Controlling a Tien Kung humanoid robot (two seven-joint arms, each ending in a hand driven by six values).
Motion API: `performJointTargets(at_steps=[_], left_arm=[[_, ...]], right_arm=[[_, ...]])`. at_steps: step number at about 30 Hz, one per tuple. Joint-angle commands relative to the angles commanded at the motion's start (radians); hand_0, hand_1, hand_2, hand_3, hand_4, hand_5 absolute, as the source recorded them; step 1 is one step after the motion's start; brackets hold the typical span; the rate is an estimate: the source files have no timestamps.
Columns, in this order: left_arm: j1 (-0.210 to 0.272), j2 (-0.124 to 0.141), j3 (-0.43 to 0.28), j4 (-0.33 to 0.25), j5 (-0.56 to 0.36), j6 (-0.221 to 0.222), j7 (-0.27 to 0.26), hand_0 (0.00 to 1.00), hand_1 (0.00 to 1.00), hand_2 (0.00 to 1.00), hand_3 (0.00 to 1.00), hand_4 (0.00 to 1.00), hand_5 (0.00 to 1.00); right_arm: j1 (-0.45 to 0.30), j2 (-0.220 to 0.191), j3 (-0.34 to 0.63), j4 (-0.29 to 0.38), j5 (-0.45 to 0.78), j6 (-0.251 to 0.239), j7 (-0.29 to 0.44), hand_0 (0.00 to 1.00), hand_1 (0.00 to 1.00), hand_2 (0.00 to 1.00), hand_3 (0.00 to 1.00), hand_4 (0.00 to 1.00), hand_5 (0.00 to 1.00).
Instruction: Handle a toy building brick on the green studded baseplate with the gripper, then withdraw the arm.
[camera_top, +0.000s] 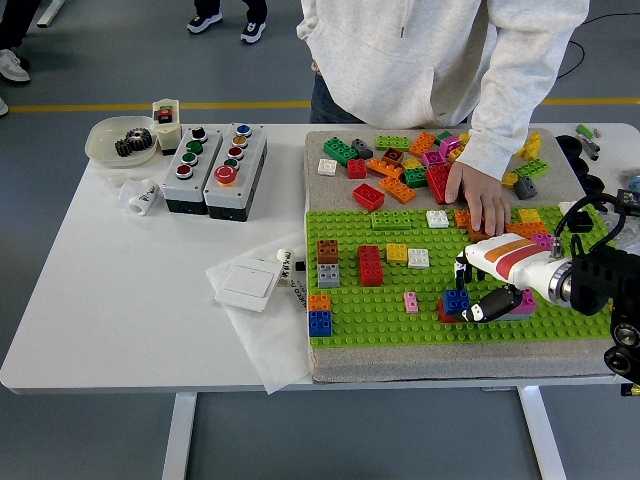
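Right hand (488, 296): low over green baseplate (380, 320), near-right area, fingers (480, 310) curled beside blue brick (456, 301); firm clamp cannot be told. Handling apparently underway; arm withdrawal outstanding.
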Motion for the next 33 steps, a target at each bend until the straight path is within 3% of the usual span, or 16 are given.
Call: performJointTargets(at_steps=[33], left_arm=[[-0.002, 0.002, 0.003, 0.001, -0.002, 0.000, -0.002, 0.748, 0.752, 0.802, 0.610, 0.644, 0.620]], right_arm=[[-0.003, -0.008, 0.004, 0.010, 0.004, 0.003, -0.003, 0.495, 0.528, 0.574, 0.512, 0.913, 0.442]])
